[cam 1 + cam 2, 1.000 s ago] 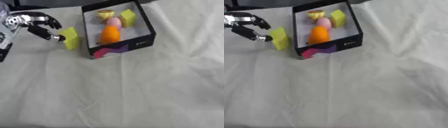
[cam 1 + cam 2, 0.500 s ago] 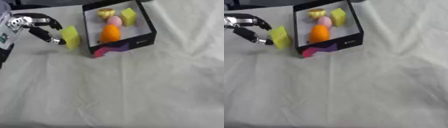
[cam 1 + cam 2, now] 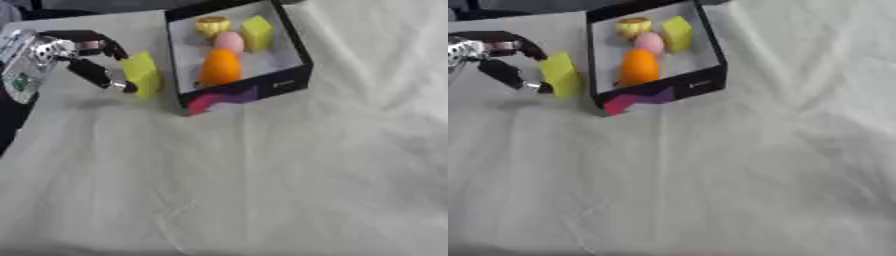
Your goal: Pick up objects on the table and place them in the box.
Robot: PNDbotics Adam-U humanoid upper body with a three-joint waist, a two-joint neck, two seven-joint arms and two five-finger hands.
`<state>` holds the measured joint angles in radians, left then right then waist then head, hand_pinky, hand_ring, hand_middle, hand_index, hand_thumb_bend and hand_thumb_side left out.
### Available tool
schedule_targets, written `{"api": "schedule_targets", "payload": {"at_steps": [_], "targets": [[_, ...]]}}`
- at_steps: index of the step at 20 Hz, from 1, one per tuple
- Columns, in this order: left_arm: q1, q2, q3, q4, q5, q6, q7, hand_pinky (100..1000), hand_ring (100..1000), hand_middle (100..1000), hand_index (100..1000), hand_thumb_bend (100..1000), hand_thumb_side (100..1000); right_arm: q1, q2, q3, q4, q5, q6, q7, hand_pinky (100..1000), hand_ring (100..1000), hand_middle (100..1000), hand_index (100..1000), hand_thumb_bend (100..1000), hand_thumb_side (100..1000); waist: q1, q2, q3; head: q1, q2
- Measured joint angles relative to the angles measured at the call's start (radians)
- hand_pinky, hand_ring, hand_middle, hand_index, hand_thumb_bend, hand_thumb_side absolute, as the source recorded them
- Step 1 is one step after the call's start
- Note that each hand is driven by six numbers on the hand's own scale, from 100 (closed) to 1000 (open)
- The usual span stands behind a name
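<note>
A: How much of the clearing looks done?

B: Most of it. The box sits at the far side of the worktop, and four things lie in it: an orange piece nearest the front wall, a pink egg shape behind it, a small yellow cup-like thing at the back and a yellow-green block beside it.

A: And what is left outside?

B: One item, as far as the views show: a yellow block just to the left of the box, close to its outer wall. Nothing else shows on the cloth.

A: Is the robot on it?

B: The left hand is at the block's left side, fingers curled above and the thumb reaching to the block's lower edge, so it appears to be reaching for the block. Whether the block rests on the worktop or is raised cannot be told.

A: The other hand?

B: The right hand shows in neither view.

A: So what remains?

B: Judging by this, one step: carry the yellow block over the left wall and set it among the others. There seems to be free floor on the box's right.
</note>
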<state>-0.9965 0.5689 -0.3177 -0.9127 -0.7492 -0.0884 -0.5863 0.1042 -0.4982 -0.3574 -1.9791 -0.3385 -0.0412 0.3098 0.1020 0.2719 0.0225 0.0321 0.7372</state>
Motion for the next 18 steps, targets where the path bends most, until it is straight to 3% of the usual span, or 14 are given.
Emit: {"api": "schedule_targets", "payload": {"at_steps": [4,7,10,13,18], "targets": [[0.000,-0.016,0.006,0.018,-0.017,0.001,0.025,959,829,712,841,465,540,-0.003,0.001,0.000,0.000,0.006,0.002,0.002,902,587,604,843,100,612,0.000,0.000,-0.004,0.003,0.000],[0.000,-0.024,0.011,0.029,-0.015,0.004,0.038,921,737,598,820,409,457,-0.003,0.006,0.000,0.000,0.011,0.003,0.002,903,587,604,843,100,614,0.000,0.000,-0.007,0.003,0.000],[-0.001,-0.031,0.013,0.036,-0.005,0.011,0.048,901,697,570,805,380,408,-0.004,0.009,0.000,0.000,0.017,0.005,0.002,904,587,604,843,100,614,0.000,0.000,-0.008,0.004,0.000],[-0.004,-0.033,0.013,0.039,0.008,0.019,0.057,876,656,535,775,330,269,-0.004,0.010,0.000,0.000,0.018,0.007,0.002,904,588,604,843,100,611,0.000,0.000,-0.009,0.007,0.000],[-0.007,-0.041,0.013,0.040,0.023,0.040,0.076,842,618,504,732,202,255,-0.004,0.010,0.000,0.000,0.018,0.006,0.003,905,588,605,843,100,609,0.000,0.000,-0.009,0.010,0.000]]}}
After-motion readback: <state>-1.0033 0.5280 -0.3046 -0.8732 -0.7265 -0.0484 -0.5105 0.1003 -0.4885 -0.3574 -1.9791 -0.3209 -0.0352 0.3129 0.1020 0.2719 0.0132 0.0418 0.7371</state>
